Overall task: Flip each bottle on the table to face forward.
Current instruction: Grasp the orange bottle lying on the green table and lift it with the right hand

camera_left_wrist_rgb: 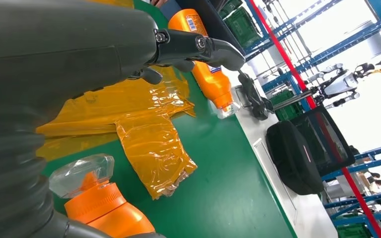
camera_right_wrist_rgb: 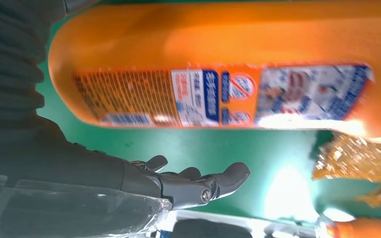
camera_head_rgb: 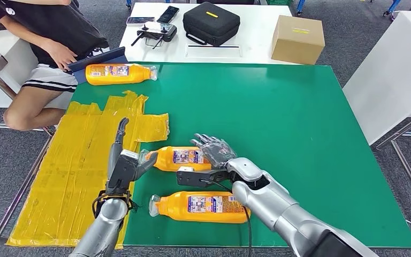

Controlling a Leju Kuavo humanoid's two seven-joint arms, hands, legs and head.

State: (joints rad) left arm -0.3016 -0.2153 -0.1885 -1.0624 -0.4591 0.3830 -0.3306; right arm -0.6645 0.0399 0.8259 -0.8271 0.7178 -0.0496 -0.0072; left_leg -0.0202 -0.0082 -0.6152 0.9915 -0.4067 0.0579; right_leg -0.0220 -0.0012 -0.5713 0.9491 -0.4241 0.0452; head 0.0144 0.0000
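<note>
Near the bench's (camera_head_rgb: pixel 299 134) front edge lie two smooth, probably slippery orange bottles, and the middle bottle (camera_head_rgb: pixel 184 158) sits between the open, empty left hand (camera_head_rgb: pixel 131 160) and right hand (camera_head_rgb: pixel 214 150) — best gripped mid-body.

We can read no wording: the label (camera_right_wrist_rgb: pixel 218 96) on the orange bottle (camera_right_wrist_rgb: pixel 218 44) shows only blurred print.
</note>
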